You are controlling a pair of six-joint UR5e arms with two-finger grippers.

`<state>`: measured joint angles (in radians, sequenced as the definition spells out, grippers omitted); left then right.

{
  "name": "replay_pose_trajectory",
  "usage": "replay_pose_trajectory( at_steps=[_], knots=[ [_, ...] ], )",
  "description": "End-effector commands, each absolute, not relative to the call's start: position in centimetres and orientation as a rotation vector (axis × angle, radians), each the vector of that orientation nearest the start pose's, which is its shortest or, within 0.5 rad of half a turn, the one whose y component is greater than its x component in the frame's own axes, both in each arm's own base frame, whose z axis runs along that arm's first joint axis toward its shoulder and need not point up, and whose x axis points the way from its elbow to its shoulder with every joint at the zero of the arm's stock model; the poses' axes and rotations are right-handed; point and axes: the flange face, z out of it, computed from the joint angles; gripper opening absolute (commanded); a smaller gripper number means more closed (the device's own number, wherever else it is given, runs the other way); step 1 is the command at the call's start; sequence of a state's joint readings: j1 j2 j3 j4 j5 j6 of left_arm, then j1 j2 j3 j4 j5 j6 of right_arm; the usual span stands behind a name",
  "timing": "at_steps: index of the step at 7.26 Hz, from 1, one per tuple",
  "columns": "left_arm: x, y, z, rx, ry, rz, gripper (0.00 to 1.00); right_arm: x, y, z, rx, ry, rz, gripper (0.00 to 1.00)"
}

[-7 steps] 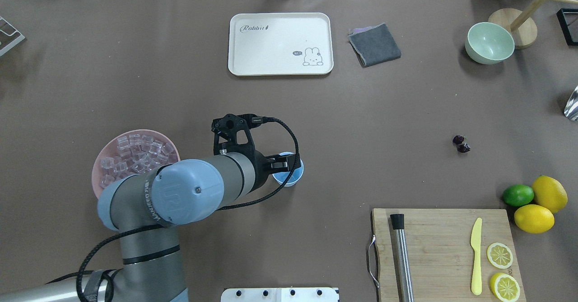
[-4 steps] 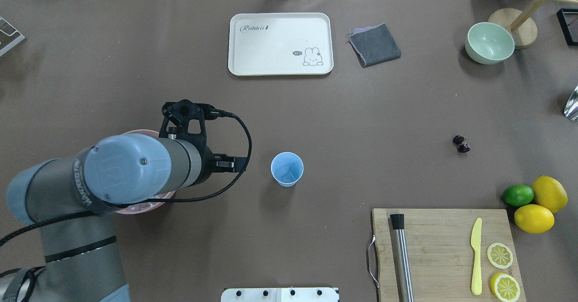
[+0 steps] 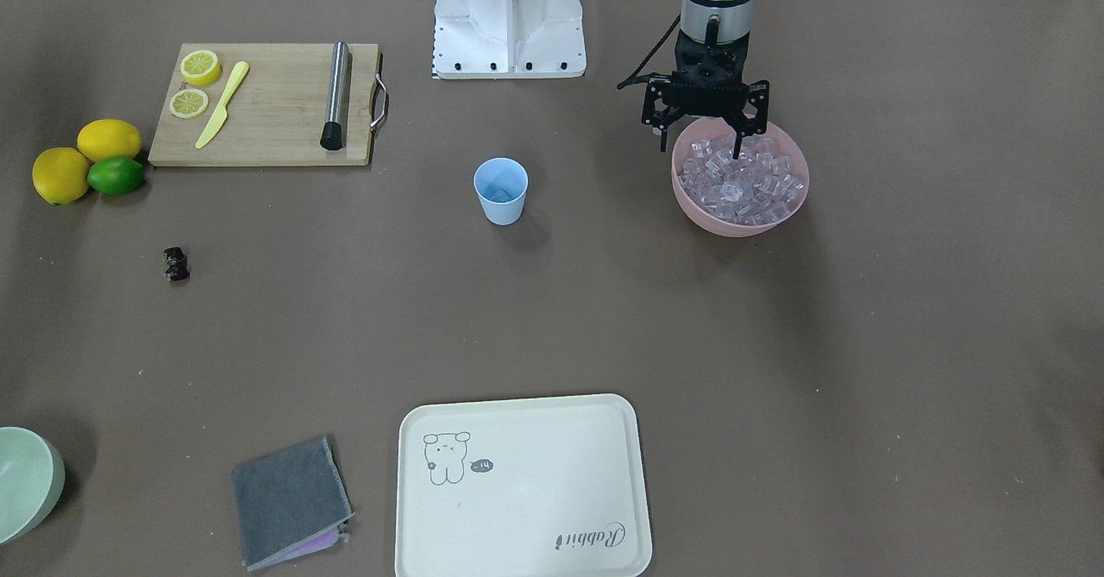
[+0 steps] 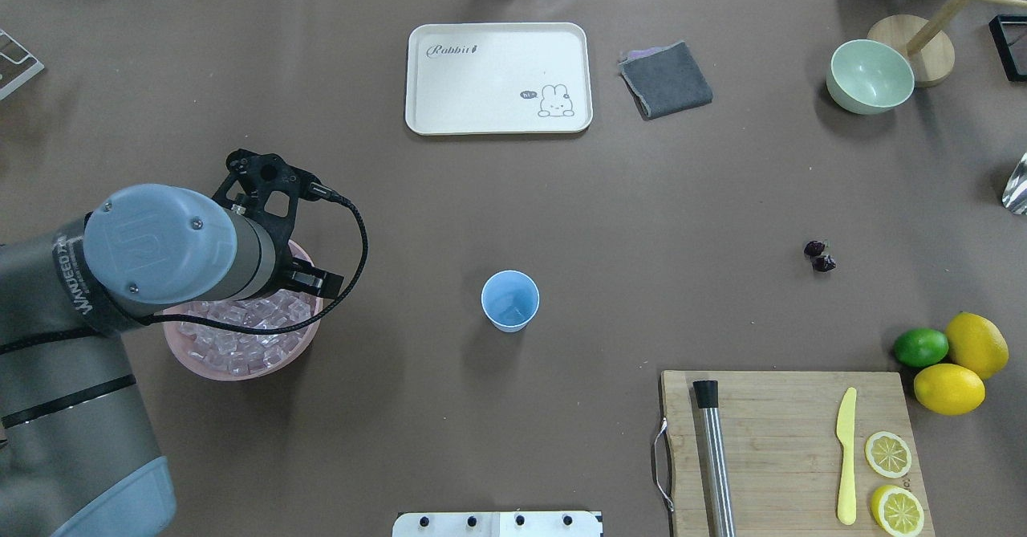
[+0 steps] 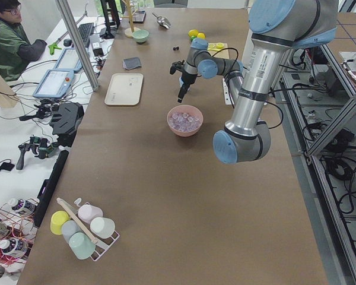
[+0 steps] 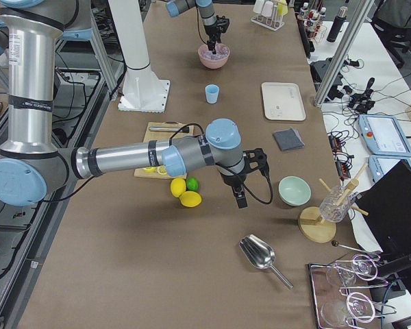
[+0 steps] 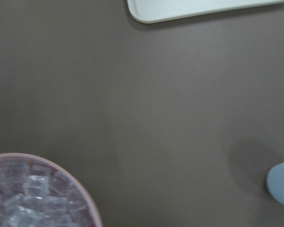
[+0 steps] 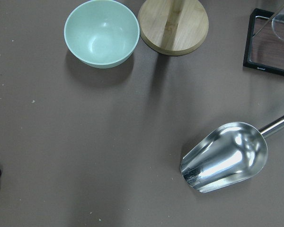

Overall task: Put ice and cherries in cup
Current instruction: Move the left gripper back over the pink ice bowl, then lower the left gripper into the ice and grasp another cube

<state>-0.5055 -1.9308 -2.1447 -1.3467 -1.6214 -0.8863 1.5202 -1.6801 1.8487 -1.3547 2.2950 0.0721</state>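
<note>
Heaping in a pink bowl [image 3: 718, 220], the ice [image 3: 749, 182] lies on the robot's left side of the table [image 3: 604, 301]. The left gripper [image 3: 700, 151] hangs pointing down over the bowl's edge that faces the cup [image 3: 500, 189], its fingers spread wide. Both fingers are well above the cubes and the rim. The cup stands upright, well apart from the bowl, toward the table's middle. Something pale shows at its bottom, too faint to name. The cherries [image 3: 176, 264] lie on the bare table well beyond the cup on the robot's right side, near two lemons [image 3: 109, 139] and a lime [image 3: 116, 175] that sit beside a cutting board [image 3: 276, 111]. The right gripper [image 6: 238, 199] hovers low over that far side, between the fruit and a pale green bowl [image 8: 102, 33]; its fingers are wide apart. Its wrist camera looks down on the green bowl, a metal scoop [image 8: 225, 158] and, at the picture's left edge, the cherries
</note>
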Motion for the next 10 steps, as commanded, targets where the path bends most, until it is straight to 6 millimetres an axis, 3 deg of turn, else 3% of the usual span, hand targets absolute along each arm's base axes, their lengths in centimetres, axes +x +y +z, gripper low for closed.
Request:
replay_pose_trajectory(
  at_steps=[1,4,5,8,10],
  knots=[
    [39.6,-36.8,27.2,0.373,0.587,0.266,0.98,4.4,-46.3,55.1,0.322,-0.739,-0.121,1.00],
    [40.2,-37.1,31.9,0.392,0.588,0.300,0.97,4.4,-46.1,55.5,0.317,-0.740,-0.121,1.00],
    [40.3,-37.1,32.6,0.390,0.586,0.301,0.97,4.4,-46.1,55.5,0.320,-0.740,-0.123,1.00],
    [41.2,-37.3,33.9,0.376,0.562,0.306,0.82,4.4,-45.9,55.7,0.316,-0.740,-0.121,1.00],
    [41.5,-37.3,34.4,0.369,0.553,0.308,0.82,4.4,-45.8,55.8,0.316,-0.740,-0.121,1.00]
  ],
)
